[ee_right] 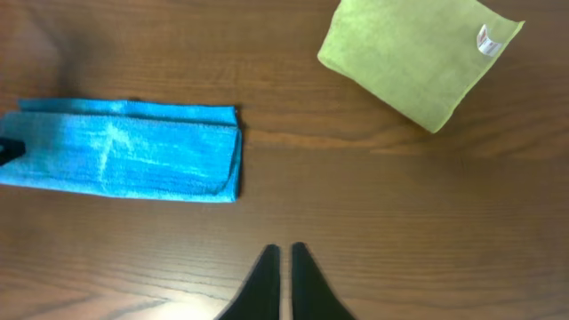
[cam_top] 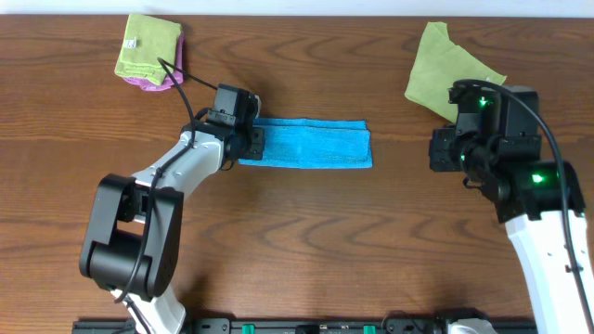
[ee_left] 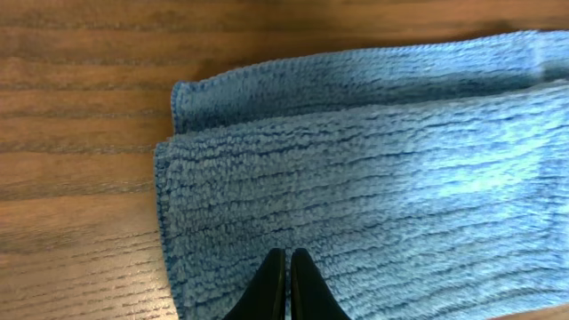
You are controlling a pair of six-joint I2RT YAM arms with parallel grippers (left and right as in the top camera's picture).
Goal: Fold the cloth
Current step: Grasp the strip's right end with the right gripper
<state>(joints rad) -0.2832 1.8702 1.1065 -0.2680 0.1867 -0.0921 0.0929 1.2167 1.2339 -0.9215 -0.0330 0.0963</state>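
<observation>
The cloth (cam_top: 306,144) lies on the wooden table as a long, narrow, bright blue strip, folded over lengthwise. In the left wrist view the cloth (ee_left: 373,178) shows two layers, with the lower layer's edge sticking out at the far side. My left gripper (cam_top: 251,141) is at the strip's left end. Its fingers are shut just above the pile, and the left gripper (ee_left: 289,255) holds nothing. My right gripper (cam_top: 436,151) hovers over bare wood to the right of the cloth (ee_right: 124,160), well clear of it. The right gripper (ee_right: 284,251) has its tips almost together and is empty.
A lime-green cloth (cam_top: 445,70) lies at the back right, just behind the right arm; its white tag shows in the right wrist view (ee_right: 413,58). Another lime-green cloth (cam_top: 147,46) sits on a purple cloth (cam_top: 156,83) at the back left. A black cable runs from the left arm, in a loop, to the left wrist.
</observation>
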